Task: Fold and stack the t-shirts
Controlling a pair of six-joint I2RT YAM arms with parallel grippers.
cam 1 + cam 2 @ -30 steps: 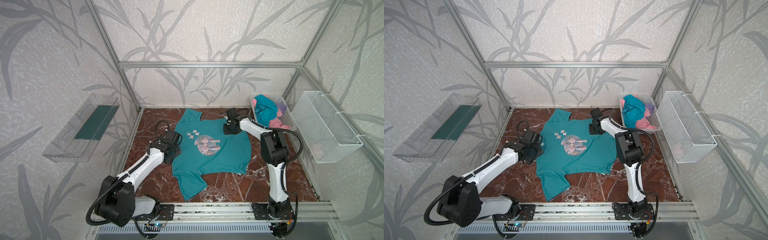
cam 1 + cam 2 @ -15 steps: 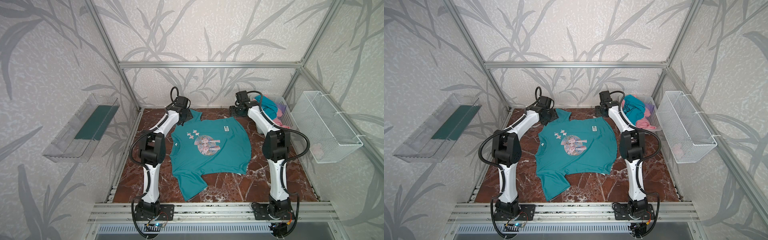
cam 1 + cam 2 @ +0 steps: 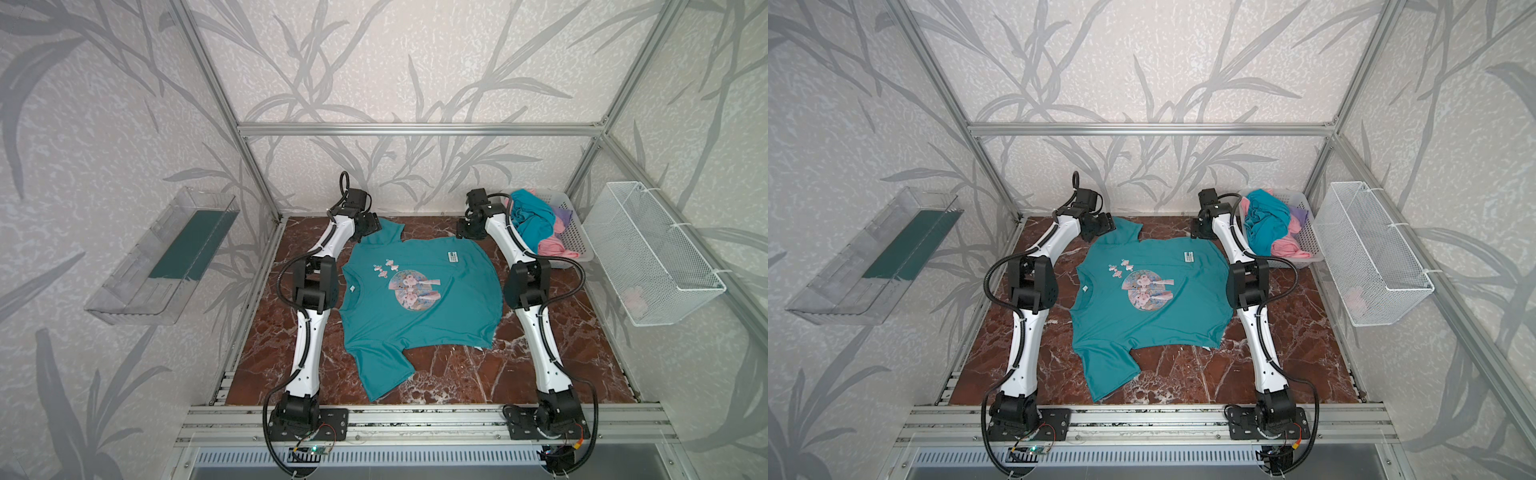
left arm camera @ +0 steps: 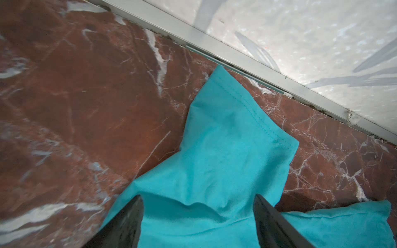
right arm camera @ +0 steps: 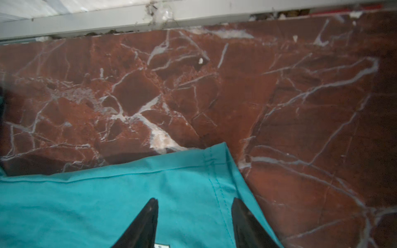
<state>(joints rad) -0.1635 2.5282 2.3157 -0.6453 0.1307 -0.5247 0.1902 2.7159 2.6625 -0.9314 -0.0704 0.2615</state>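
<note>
On the red-brown marble tabletop (image 3: 561, 353), a teal t-shirt (image 3: 436, 320) lies spread flat with its front up, neck towards the left arm and hem towards the right arm. Its round pink print (image 3: 415, 289) sits mid-chest and a white label (image 3: 454, 256) lies near the far hem. One sleeve (image 3: 382, 370) points towards the front rail and the other sleeve (image 4: 225, 139) towards the back wall. The left gripper (image 4: 197, 214) hovers at that far sleeve, its two black fingers standing wide apart with the fabric lying loose between them, nothing pinched. The right gripper (image 5: 195, 219) is over the far hem corner (image 5: 217, 158), fingers likewise parted above flat cloth; whether the tips touch the shirt cannot be told. In both top views the two arms reach to the back of the table, one on each side of the shirt. At the back right, a grey plastic basket (image 3: 575, 245) holds a crumpled heap of t-shirts (image 3: 532, 220) in teal, pink and lilac.
</note>
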